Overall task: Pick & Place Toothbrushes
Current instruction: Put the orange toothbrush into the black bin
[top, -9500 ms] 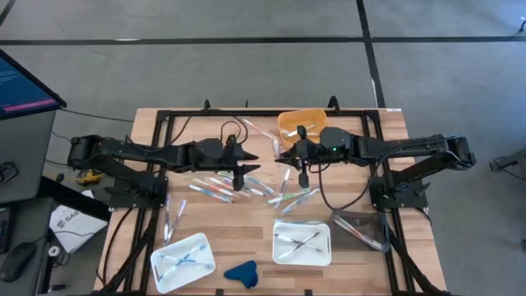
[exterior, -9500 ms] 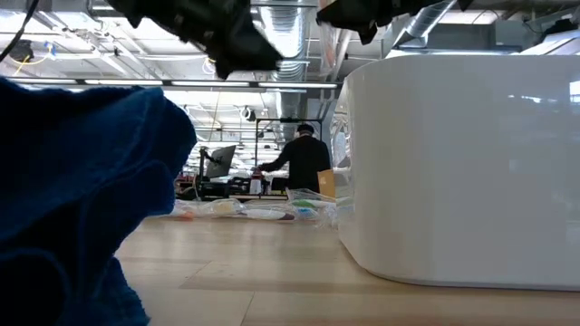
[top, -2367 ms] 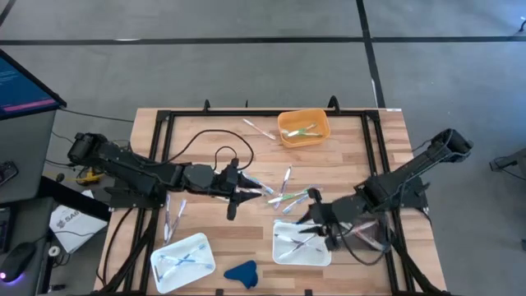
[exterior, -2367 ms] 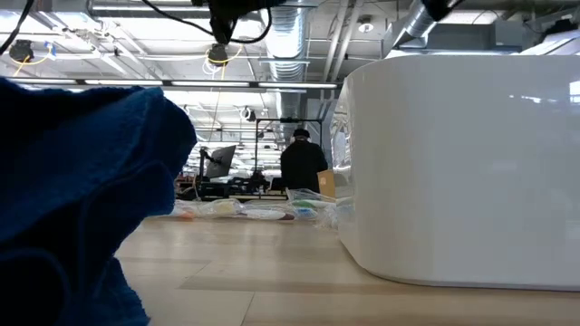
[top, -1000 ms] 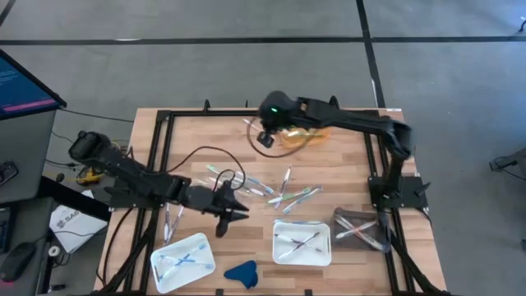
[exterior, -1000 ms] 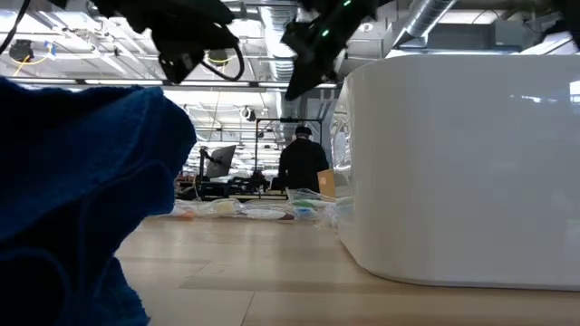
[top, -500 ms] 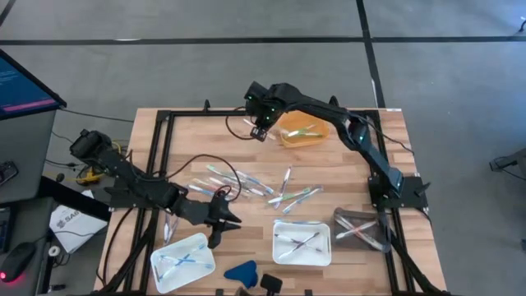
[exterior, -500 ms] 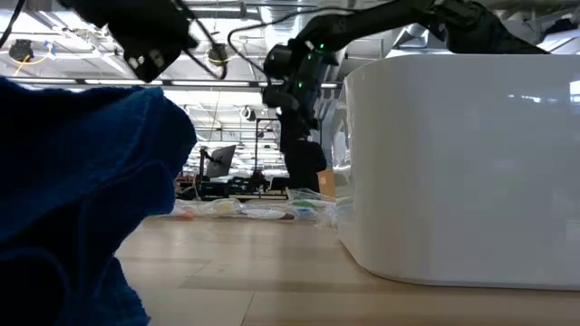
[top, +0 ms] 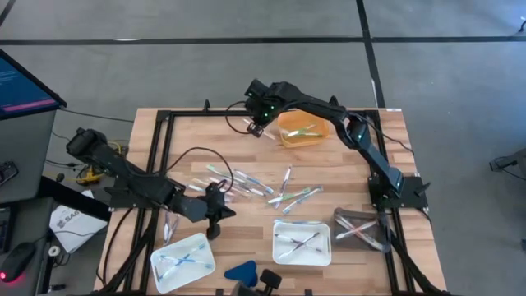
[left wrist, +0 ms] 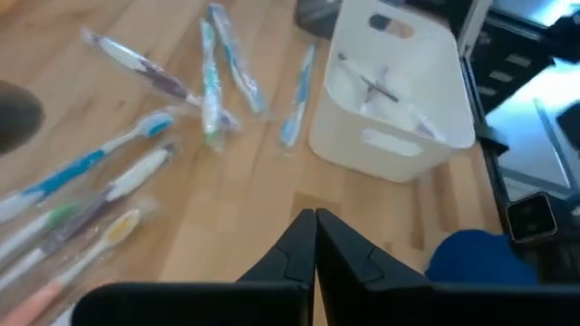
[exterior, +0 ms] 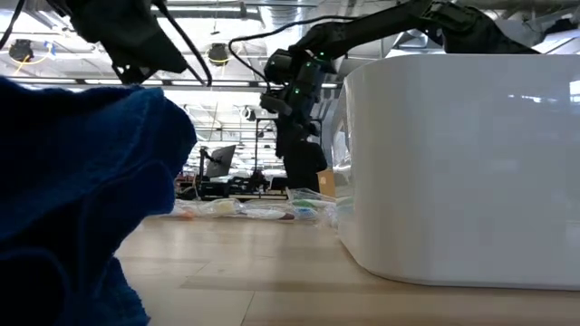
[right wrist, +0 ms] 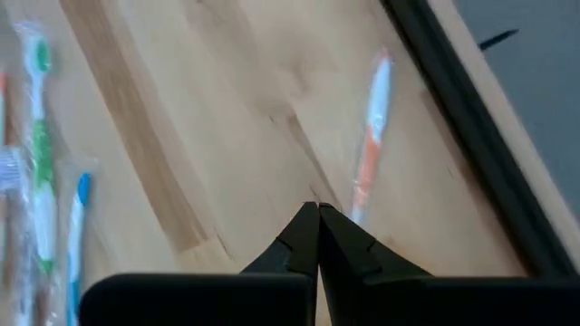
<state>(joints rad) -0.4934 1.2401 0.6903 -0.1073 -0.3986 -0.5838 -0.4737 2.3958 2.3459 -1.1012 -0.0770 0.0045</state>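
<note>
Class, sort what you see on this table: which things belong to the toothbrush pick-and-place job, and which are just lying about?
Part of the job:
- toothbrushes scattered mid-table
- orange bin
- two white trays
- clear tray
- left gripper, shut, empty
- right gripper, shut, empty

Lying about:
- blue cloth
- black cable

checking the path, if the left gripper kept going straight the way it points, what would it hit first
Probably the bare table first; farther along that line sits the white bin. The left gripper is shut and empty.
</note>
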